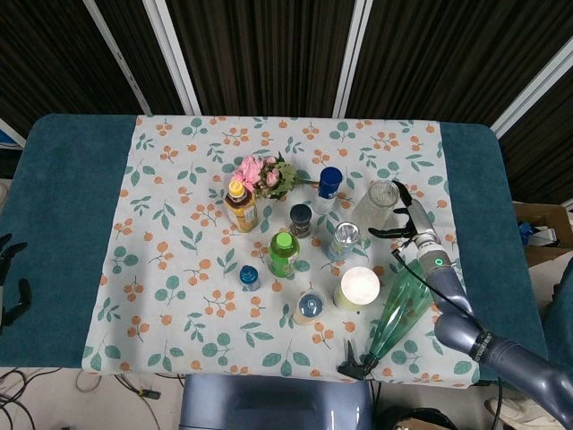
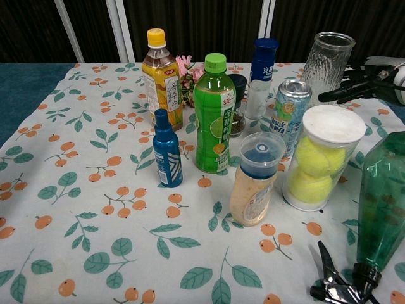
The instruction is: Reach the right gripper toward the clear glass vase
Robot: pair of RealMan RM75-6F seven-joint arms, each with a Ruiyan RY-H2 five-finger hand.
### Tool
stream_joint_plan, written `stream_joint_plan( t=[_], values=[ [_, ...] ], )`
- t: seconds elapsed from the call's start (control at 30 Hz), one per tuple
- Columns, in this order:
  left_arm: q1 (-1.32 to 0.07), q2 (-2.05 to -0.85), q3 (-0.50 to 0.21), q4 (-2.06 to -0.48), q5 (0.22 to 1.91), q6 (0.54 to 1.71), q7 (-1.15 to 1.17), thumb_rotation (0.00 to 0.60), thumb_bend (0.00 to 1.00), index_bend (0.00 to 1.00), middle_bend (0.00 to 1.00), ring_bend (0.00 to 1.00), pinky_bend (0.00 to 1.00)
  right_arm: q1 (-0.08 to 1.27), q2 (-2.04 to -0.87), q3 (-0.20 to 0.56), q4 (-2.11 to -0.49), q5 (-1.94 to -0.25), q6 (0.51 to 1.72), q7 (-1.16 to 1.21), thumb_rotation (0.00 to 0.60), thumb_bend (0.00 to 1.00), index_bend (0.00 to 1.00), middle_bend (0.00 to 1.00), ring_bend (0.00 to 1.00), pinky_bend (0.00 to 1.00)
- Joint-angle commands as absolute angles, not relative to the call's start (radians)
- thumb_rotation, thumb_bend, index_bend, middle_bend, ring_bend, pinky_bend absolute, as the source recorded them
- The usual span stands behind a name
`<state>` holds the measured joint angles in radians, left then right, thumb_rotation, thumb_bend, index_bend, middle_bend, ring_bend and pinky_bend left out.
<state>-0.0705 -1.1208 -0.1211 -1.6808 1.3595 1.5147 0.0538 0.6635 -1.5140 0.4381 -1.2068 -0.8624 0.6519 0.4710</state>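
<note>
The clear glass vase [image 1: 376,205] [image 2: 325,61] stands upright at the right of the bottle group, empty, with a ribbed wall. My right hand [image 1: 408,218] [image 2: 362,84] is just to its right, fingers spread and pointing at the vase wall, a small gap still showing between fingertips and glass. It holds nothing. My left hand [image 1: 9,279] lies off the cloth at the far left table edge, fingers apart, empty.
A green spray bottle [image 1: 401,309] lies tilted just below the right forearm. A tube of tennis balls [image 2: 318,158], a drink can [image 2: 289,112], a blue-capped white bottle [image 2: 260,77], a green bottle [image 2: 214,114], an orange tea bottle [image 2: 161,77] and pink flowers [image 1: 265,175] crowd left of the vase.
</note>
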Motion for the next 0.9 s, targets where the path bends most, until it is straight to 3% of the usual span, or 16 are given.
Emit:
stream_joint_plan(
  t=[0.03, 0.47, 0.9],
  values=[
    [-0.070, -1.121, -0.122, -1.681, 1.359, 1.516, 0.054, 0.600, 0.59, 0.17, 0.06, 0.11, 0.00, 0.669, -1.520, 0.443, -1.201, -0.864, 0.646, 0.477, 0.600, 0.16, 0.05, 0.13, 0.06, 0.21],
    [-0.069, -1.120, -0.125, -1.684, 1.347, 1.513, 0.057, 0.600, 0.59, 0.17, 0.06, 0.11, 0.00, 0.702, -1.555, 0.447, -1.148, -0.844, 0.619, 0.465, 0.600, 0.17, 0.06, 0.15, 0.09, 0.21],
    [-0.069, -1.117, -0.127, -1.689, 1.339, 1.509, 0.060, 0.600, 0.59, 0.17, 0.06, 0.11, 0.00, 0.711, -1.591, 0.450, -1.083, -0.867, 0.595, 0.496, 0.600, 0.26, 0.16, 0.24, 0.19, 0.23]
  ],
)
